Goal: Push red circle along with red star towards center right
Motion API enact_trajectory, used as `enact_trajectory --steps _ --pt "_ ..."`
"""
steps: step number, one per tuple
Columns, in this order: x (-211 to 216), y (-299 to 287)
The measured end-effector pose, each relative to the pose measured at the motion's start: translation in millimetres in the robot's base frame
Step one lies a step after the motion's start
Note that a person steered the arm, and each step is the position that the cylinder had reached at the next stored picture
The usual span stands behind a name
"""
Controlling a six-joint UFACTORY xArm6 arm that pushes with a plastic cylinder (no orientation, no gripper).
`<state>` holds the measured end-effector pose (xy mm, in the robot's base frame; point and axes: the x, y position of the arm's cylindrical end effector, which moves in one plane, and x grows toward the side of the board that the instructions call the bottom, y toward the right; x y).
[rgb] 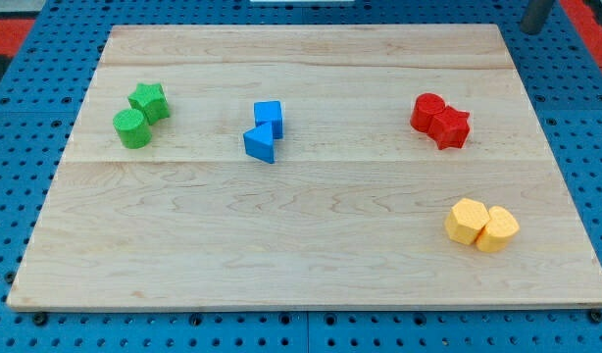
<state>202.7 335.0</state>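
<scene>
The red circle (427, 111) and the red star (451, 127) sit touching each other on the wooden board (311, 255), at the upper right. The star is at the circle's lower right. A dark rod shows at the view's top right corner, beyond the board's top edge. My tip (532, 29) is above and to the right of the red pair, well apart from both.
A green star (149, 100) and a green circle (132, 128) touch at the upper left. A blue cube (269, 117) and a blue triangle (261, 143) touch at the upper middle. Two yellow blocks (481, 225) touch at the lower right. Blue pegboard (17, 118) surrounds the board.
</scene>
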Motion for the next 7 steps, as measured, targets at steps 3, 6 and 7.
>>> enact_trajectory --steps 3,6,7 --pt "-3.8 10.0" --pt "-1.4 8.8" --pt "-0.8 8.8"
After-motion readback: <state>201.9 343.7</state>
